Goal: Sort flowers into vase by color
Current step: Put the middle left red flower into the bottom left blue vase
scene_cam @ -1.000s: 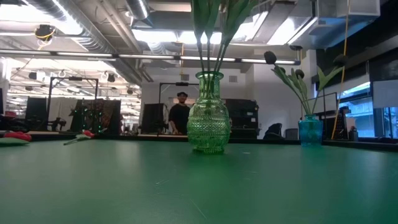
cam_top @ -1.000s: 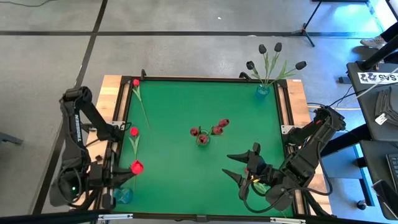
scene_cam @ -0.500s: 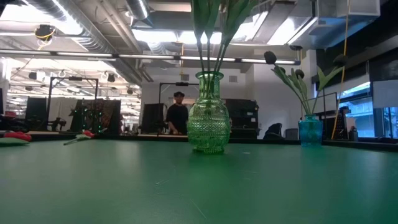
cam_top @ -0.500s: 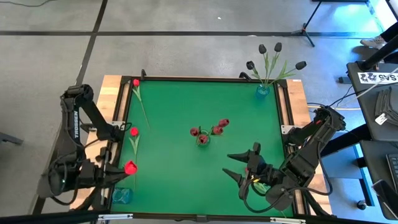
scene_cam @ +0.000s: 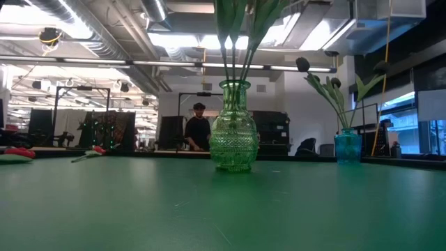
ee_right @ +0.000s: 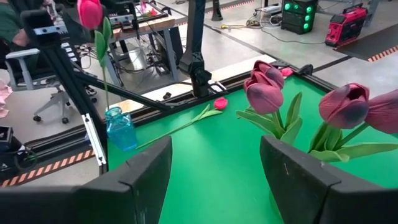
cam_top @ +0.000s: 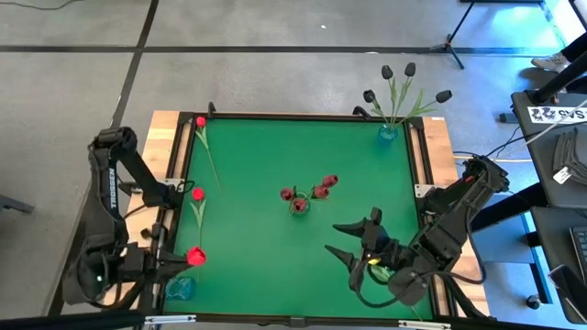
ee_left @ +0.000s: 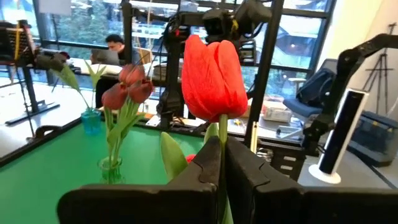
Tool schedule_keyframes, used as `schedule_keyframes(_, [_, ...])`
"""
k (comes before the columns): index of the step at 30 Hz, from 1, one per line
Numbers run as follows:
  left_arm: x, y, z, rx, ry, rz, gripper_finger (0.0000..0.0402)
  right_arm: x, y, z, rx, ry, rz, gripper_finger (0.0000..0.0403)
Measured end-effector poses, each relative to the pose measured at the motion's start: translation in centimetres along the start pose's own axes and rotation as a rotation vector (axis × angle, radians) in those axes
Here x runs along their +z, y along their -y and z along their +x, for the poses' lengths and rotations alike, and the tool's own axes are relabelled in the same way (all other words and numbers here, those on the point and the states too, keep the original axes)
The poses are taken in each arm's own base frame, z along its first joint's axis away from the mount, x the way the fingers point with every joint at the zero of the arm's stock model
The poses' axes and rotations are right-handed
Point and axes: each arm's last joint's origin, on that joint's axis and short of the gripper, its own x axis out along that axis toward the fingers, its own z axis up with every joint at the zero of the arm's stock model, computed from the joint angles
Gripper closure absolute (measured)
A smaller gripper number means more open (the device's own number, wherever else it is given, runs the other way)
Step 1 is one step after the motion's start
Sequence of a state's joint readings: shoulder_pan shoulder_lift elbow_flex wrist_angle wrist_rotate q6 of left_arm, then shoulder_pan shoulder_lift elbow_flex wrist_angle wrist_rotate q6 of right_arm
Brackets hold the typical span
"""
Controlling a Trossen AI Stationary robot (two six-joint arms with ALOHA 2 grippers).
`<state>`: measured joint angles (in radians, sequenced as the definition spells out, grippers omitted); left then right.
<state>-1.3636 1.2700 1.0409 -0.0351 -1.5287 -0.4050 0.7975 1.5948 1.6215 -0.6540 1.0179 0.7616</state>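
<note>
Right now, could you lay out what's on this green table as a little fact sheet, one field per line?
Left end effector: shut on a bright red tulip, held upright above a small blue vase at the table's near-left corner
Right end effector: open, empty, near-right side of the table
Centre vase: green glass, holds dull pink-red tulips
Far-right vase: blue, holds black tulips
Loose red tulips: two, lying along the left side
</note>
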Motion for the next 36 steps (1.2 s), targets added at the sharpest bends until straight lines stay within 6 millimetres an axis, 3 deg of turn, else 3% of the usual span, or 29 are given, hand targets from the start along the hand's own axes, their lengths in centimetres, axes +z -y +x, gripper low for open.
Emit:
schedule_keyframes(6, [-0.9, 0.0, 0.0, 0.024, 0.009, -0.031, 0.0395, 0.0, 0.0, 0.0, 0.002, -0.001, 0.001, 0.0159])
schedule_keyframes(19, [0.4, -0.5, 0.9, 0.037, 0.006, -0.013, 0.0395, 0.1, 0.0, 0.0, -0.005, 0.009, 0.005, 0.0159])
schedule_keyframes(27, [-1.2, -0.9, 0.9, 0.01, -0.016, -0.035, 0.0395, 0.0, -0.1, 0.0, 0.01, -0.003, 0.007, 0.0159])
schedule_keyframes(36, [-2.7, -0.8, -1.7, -0.11, -0.051, -0.071, 0.0384, -0.1, -0.2, 0.0, 0.036, -0.028, 0.006, 0.0159])
